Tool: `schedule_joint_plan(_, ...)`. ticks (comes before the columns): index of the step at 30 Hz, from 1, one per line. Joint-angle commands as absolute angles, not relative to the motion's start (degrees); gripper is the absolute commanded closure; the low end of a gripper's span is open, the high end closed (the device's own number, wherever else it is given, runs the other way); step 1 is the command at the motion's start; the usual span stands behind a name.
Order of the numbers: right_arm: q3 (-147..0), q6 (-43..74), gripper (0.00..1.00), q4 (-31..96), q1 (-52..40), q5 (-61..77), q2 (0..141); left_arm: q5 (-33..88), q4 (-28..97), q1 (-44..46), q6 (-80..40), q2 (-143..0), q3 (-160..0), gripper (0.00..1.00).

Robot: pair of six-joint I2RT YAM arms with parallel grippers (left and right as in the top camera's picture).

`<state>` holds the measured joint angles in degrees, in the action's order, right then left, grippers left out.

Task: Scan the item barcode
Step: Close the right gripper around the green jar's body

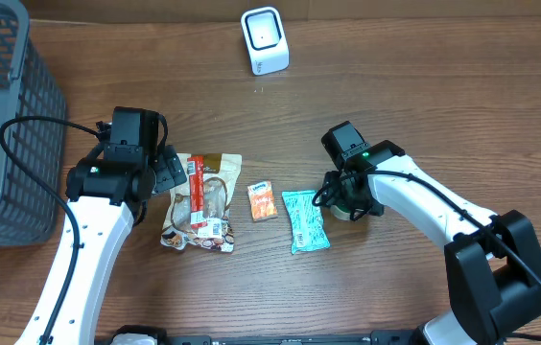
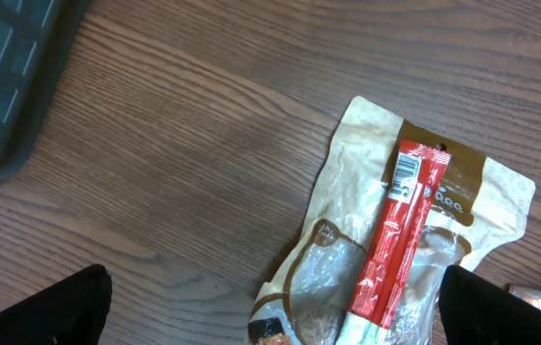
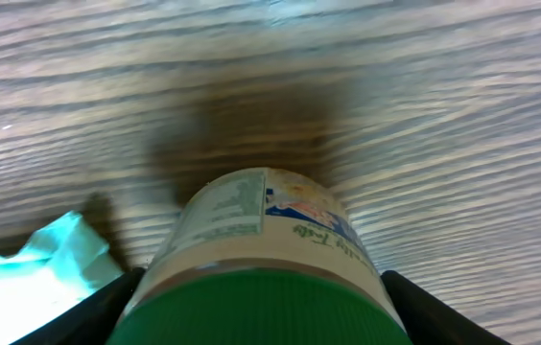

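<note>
The green-capped jar (image 3: 256, 225) is set on the table just right of the teal packet (image 1: 305, 220), its long axis running away from the right claw (image 3: 266, 311). The cap is flanked by that claw, the nearer one, but a firm clench cannot be told. The label is shown only by the right wrist view. Left of the packet, the left claw (image 2: 275, 311) is spread wide over a brown pouch (image 2: 347, 153). The scanner (image 1: 265, 40) is set well beyond the packet.

Your left arm (image 1: 83, 251) and right arm (image 1: 426, 207) are white with black joints. The left gripper (image 1: 169, 172) and right gripper (image 1: 347, 203) are black, and a black cable (image 1: 19, 127) loops beside the left arm.
</note>
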<state>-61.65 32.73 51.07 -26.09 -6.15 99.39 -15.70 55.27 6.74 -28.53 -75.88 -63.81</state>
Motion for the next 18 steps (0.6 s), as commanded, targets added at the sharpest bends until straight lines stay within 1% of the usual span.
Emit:
schedule_joint_plan(1,-61.12,30.06,0.25,51.24,-26.24,-10.31,99.9,-16.47,55.22,6.76,-28.32,-75.64,-64.75,0.0)
schedule_joint_plan(5,-61.12,28.25,0.24,51.27,-26.24,-9.8,99.9,-16.47,55.22,6.76,-28.32,-75.64,-64.75,0.0)
schedule_joint_plan(8,-61.12,28.25,0.24,51.53,-26.24,-6.52,99.9,-16.47,55.24,6.76,-28.32,-75.64,-64.75,0.01)
schedule_joint_plan(9,-61.12,28.25,0.2,51.53,-26.24,-5.76,99.9,-16.47,55.24,6.76,-28.32,-75.64,-64.75,0.01)
schedule_joint_plan(12,-61.12,28.27,0.19,52.03,-26.24,-3.64,99.9,-16.47,55.24,6.76,-28.32,-75.64,-64.75,0.01)
schedule_joint_plan(16,-61.12,28.25,0.19,52.8,-26.24,-3.33,99.9,-16.47,55.22,6.76,-28.32,-75.64,-64.75,0.0)
schedule_joint_plan(18,-61.12,28.25,0.22,52.77,-26.24,-3.33,99.9,-16.47,55.22,6.76,-28.32,-75.64,-64.75,0.0)
